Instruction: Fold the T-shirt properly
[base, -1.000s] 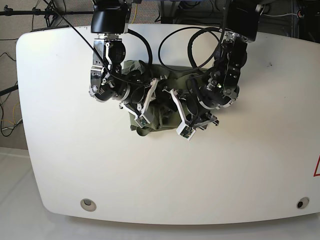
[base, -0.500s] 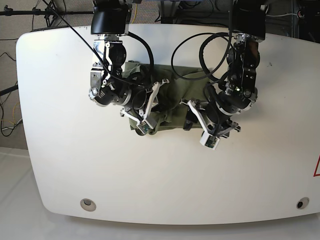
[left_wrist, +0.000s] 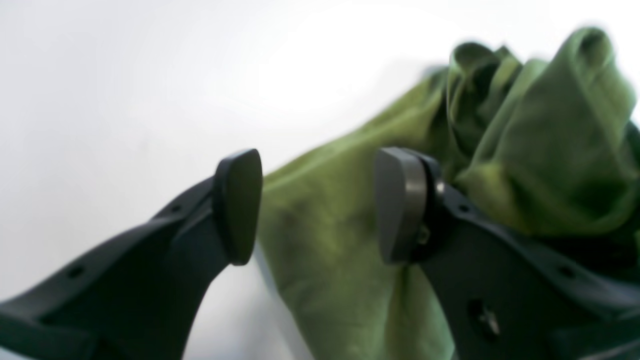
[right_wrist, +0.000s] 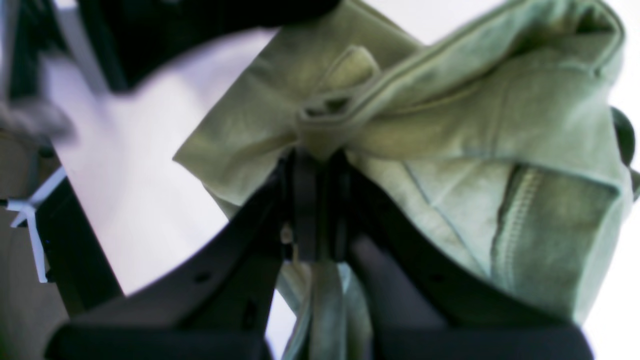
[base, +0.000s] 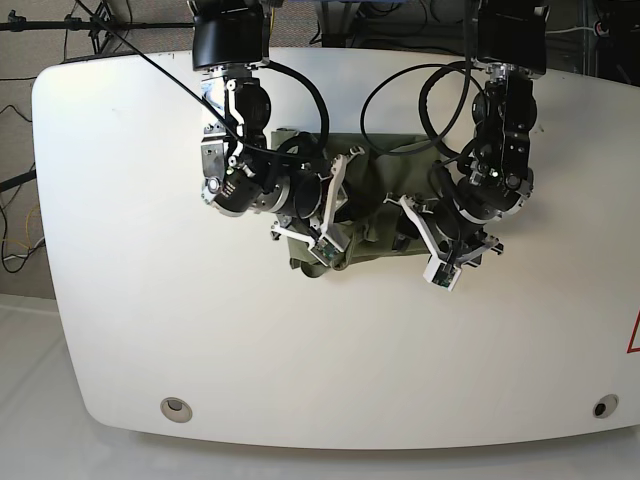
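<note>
The olive-green T-shirt (base: 375, 195) lies bunched on the white table (base: 150, 300) between my two arms. My right gripper (right_wrist: 316, 165) is shut on a gathered fold of the T-shirt (right_wrist: 450, 150), with hems and a ribbed seam piled above the fingers. My left gripper (left_wrist: 320, 205) is open at the shirt's edge. Its pads (left_wrist: 239, 205) stand well apart with nothing pinched, and the crumpled T-shirt (left_wrist: 325, 260) lies behind the gap. In the base view the arms cover much of the cloth.
Black cables (base: 400, 100) loop over the back of the table behind the shirt. Two round holes (base: 176, 407) sit near the front corners. A red mark (base: 634, 335) shows at the right edge. Tripod legs and wires lie beyond the far-left edge.
Both arms have shifted toward the base view's right. The right gripper has dragged the bunched shirt along with it. The left gripper is still open over the pile's left edge.
</note>
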